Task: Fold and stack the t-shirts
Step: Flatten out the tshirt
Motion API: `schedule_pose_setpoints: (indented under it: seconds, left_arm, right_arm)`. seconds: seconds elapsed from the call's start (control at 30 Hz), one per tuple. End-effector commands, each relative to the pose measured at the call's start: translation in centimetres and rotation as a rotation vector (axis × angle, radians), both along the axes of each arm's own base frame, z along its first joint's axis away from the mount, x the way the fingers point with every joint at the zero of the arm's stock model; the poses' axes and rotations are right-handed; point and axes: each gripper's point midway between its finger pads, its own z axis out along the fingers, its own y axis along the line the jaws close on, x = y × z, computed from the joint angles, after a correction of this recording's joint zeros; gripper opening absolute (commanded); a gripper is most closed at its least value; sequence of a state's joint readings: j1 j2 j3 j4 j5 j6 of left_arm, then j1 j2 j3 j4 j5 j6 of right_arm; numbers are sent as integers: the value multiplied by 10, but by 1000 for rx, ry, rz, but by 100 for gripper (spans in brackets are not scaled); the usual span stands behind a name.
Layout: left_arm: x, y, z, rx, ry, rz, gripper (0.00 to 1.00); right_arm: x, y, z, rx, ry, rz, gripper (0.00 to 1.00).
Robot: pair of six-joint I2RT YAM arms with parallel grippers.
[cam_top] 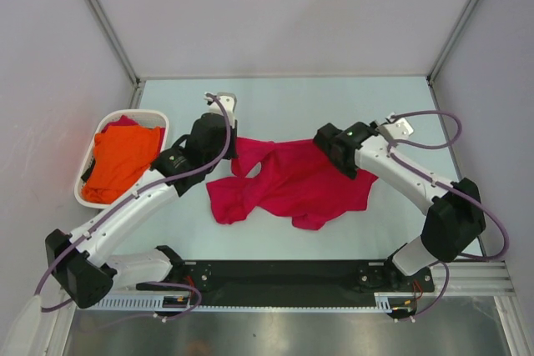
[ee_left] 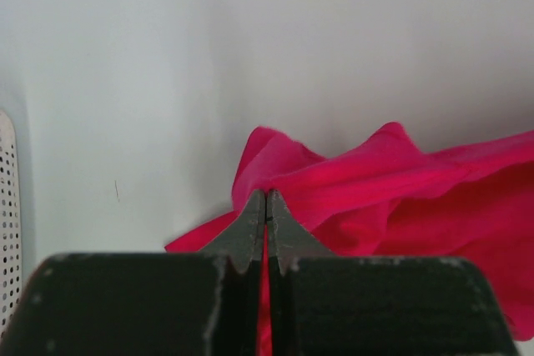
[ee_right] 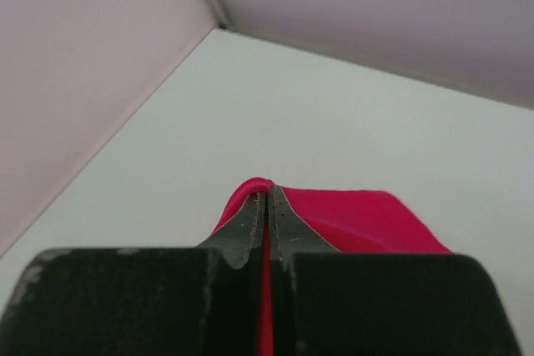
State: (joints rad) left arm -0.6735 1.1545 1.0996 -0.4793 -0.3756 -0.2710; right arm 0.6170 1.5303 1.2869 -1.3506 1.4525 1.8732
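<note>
A crimson t-shirt (cam_top: 288, 183) lies rumpled and partly spread in the middle of the table. My left gripper (cam_top: 233, 149) is shut on its upper left corner; in the left wrist view the cloth (ee_left: 392, 198) shows between and beyond the pinched jaws of that gripper (ee_left: 266, 199). At the shirt's upper right edge my right gripper (cam_top: 321, 147) is shut on a fold of the same cloth (ee_right: 350, 218), which bulges over the closed tips of the gripper (ee_right: 267, 193). An orange t-shirt (cam_top: 121, 160) lies crumpled in the basket at the left.
A white oval plastic basket (cam_top: 88, 198) stands at the table's left edge, next to the left arm, with a bit of red cloth (cam_top: 123, 122) at its far end. Grey walls close in the table on three sides. A black rail (cam_top: 275, 281) runs along the near edge.
</note>
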Motion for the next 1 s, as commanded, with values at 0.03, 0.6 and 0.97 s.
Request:
schedule_pose_setpoints:
  seconds: [0.03,0.6,0.97]
  left_arm:
    - [8,2,6,7,-40,37,0]
    - [7,-22,-16,29,-3,-17,0]
    - [12,-25,-29,68,18,-20,0]
  right_arm:
    - [-4,37,74,-295,-122,169,0]
    - [-1,27,45,-449,129,142,0]
    - [15,-38,0,-503,227,-43,0]
